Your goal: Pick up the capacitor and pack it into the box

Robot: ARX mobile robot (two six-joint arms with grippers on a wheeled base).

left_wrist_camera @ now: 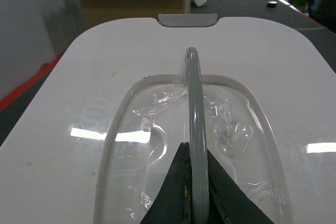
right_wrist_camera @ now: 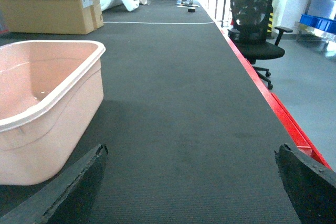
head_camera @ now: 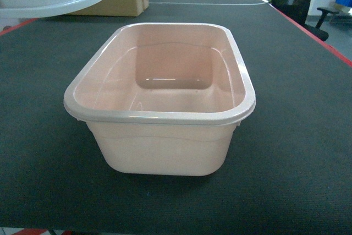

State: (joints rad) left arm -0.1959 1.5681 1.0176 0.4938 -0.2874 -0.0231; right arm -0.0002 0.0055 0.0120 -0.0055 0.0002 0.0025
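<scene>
On the dark mat the pink box (head_camera: 159,103) sat open and empty, no capacitor visible, its light, slick white lid (left_wrist_camera: 105,103) hung by the grey handle (left_wrist_camera: 195,129) pinched in the left gripper (left_wrist_camera: 197,192); right gripper (right_wrist_camera: 191,182) spread wide, empty.

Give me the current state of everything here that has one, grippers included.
box: upright on the mat, lid off, looks empty
lid: off the box, carried by its grey handle
left gripper: shut on the lid handle
right gripper: open, holding nothing, beside the box
cardboard carton: flaps open
</scene>
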